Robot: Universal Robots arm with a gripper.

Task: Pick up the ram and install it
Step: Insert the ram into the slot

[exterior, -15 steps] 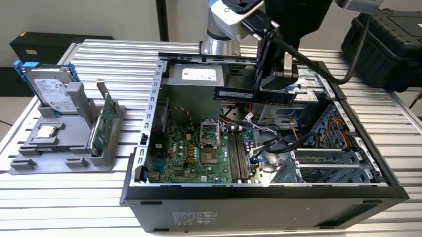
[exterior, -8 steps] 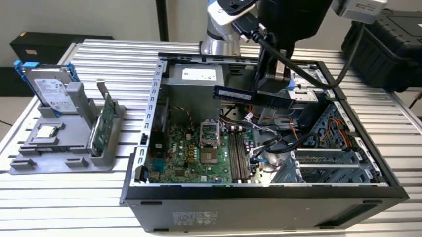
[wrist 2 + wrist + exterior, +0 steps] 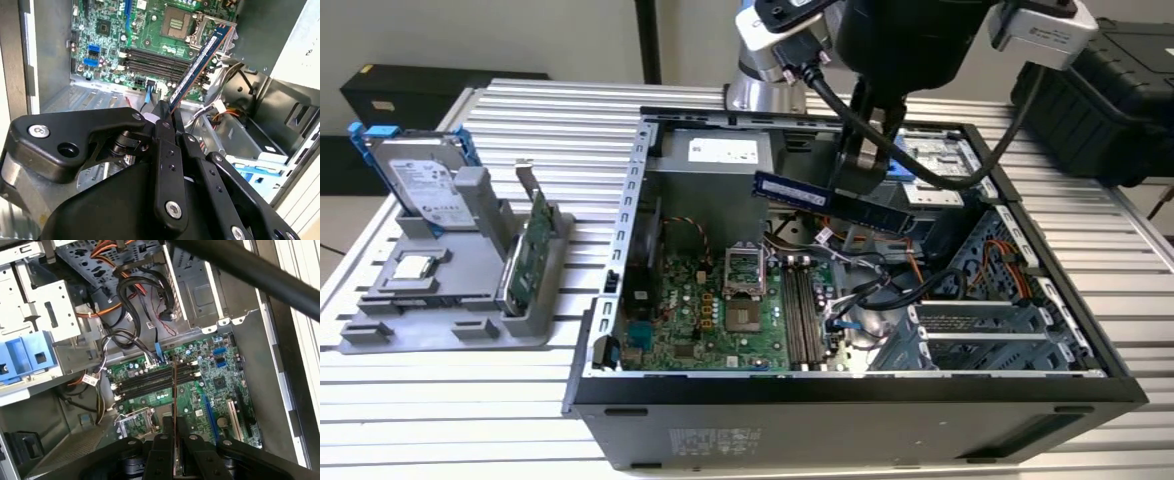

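The ram is a long dark blue stick, held tilted in the air above the open computer case. My gripper is shut on its middle from above. In the second wrist view the ram juts out from the gripper toward the motherboard's memory slots. In the first wrist view the ram shows edge-on, crossing over the memory slots from the gripper. The slots lie well below the stick and look unfilled.
Black and orange cables bunch beside the slots, near the drive cage. The processor socket sits on the green motherboard. At the exterior view's left, a grey stand holds a hard drive and a green card.
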